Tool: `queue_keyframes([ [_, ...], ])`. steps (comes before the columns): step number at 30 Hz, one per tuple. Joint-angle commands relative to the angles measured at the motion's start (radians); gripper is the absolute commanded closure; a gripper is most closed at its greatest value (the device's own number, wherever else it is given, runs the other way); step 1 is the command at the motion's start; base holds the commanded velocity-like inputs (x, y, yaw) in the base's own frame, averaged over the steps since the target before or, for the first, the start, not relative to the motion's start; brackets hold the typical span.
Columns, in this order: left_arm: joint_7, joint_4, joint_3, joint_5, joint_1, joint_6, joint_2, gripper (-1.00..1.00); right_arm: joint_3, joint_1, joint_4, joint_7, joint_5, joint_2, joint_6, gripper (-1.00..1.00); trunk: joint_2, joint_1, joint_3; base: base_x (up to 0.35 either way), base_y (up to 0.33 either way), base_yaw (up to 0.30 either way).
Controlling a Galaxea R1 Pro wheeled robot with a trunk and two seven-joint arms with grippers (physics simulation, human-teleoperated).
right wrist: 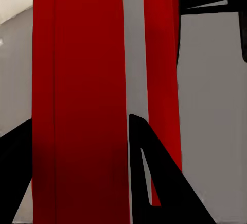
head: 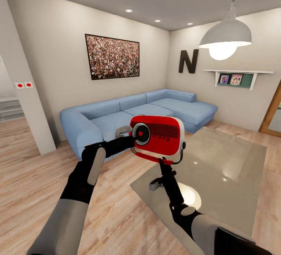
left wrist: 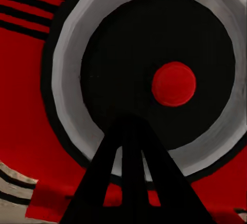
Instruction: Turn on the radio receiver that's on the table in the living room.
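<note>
1. Nearest the lens, in the left wrist view, is the round dial (left wrist: 154,80) of the red radio receiver with white edge stripe (head: 158,134): a silver ring around a black disc with a small red button (left wrist: 174,84) at its centre.
2. Left tool (head: 134,139) is at that dial; its dark fingers (left wrist: 128,177) appear drawn together to a point just short of the button. Whether the tip touches the disc cannot be told.
3. Right tool (head: 166,163) pinches the receiver's lower edge from below; the right wrist view shows dark fingers (right wrist: 154,177) either side of the red and white edge (right wrist: 82,100).
4. Receiver is held aloft, off the glossy grey low table (head: 230,169), above the table's near corner.
5. Progress, as judged: receiver picked up and steadied, pressing tool aligned. Remaining is the press itself; nothing confirms the set is on.
6. Surroundings: blue corner sofa (head: 97,118) behind, white pendant lamp (head: 225,38) overhead, crowd picture (head: 112,56), black letter N (head: 189,61), wall shelf (head: 238,76).
7. Obstructions: none seen between tool and dial.
</note>
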Motion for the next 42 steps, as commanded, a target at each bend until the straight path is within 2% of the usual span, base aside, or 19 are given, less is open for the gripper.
queue_keyframes([
  [1,0.0,0.011,-0.007,0.008,-0.002,-0.006,0.0,1.0,0.031,0.0,-0.001,0.0,0.006,0.0,-0.003,1.0,0.0,0.0,0.0,0.0,0.0,0.0],
  [5,-0.005,0.04,-0.017,0.051,-0.009,-0.034,0.0,1.0,0.031,0.0,-0.001,0.0,0.006,0.0,-0.004,1.0,0.0,0.0,0.0,0.0,0.0,0.0],
  [8,-0.006,0.045,-0.025,0.064,-0.017,-0.041,0.0,1.0,0.031,0.0,-0.001,0.0,0.006,0.0,-0.004,1.0,0.0,0.0,0.0,0.0,0.0,0.0],
  [24,-0.007,0.065,-0.029,0.07,-0.061,-0.043,0.0,1.0,0.031,0.0,-0.001,0.0,0.008,0.0,-0.005,1.0,0.0,0.0,0.0,0.0,0.0,0.0],
  [27,0.012,0.072,-0.028,0.061,-0.062,-0.051,0.0,1.0,0.027,0.0,-0.001,0.0,0.003,0.001,-0.007,1.0,0.0,0.0,0.0,0.0,0.0,0.0],
  [30,0.074,0.076,-0.022,0.038,-0.059,-0.053,0.0,1.0,0.021,0.0,-0.001,0.0,-0.01,-0.001,-0.011,1.0,0.0,0.0,0.0,0.0,0.0,0.0],
  [33,0.11,0.134,-0.019,-0.006,-0.054,-0.055,0.004,1.0,0.02,0.0,-0.001,0.0,-0.063,-0.01,-0.013,1.0,0.0,0.0,0.0,0.0,0.0,0.0],
  [36,0.122,0.232,-0.01,-0.024,-0.047,-0.058,0.112,1.0,0.02,0.0,-0.001,0.001,-0.144,-0.016,-0.02,1.0,0.0,0.0,0.0,0.0,0.0,0.0],
  [37,0.126,0.273,0.01,-0.026,-0.037,-0.06,0.171,1.0,0.02,0.0,-0.001,0.015,-0.172,-0.023,-0.038,1.0,0.0,0.0,0.0,0.0,0.0,0.0],
  [38,0.128,0.294,0.032,-0.027,-0.026,-0.06,0.208,1.0,0.02,0.0,-0.001,0.024,-0.183,-0.028,-0.056,1.0,0.0,0.0,0.0,0.0,0.0,0.0],
  [40,0.131,0.327,0.082,-0.029,0.001,-0.069,0.271,1.0,0.02,0.0,-0.001,0.054,-0.198,-0.033,-0.102,1.0,0.0,0.0,0.0,0.0,0.0,0.0],
  [42,0.132,0.365,0.119,-0.031,0.034,-0.104,0.317,1.0,0.019,0.0,-0.001,0.111,-0.204,-0.036,-0.149,1.0,0.0,0.0,0.0,0.0,0.0,0.0],
])
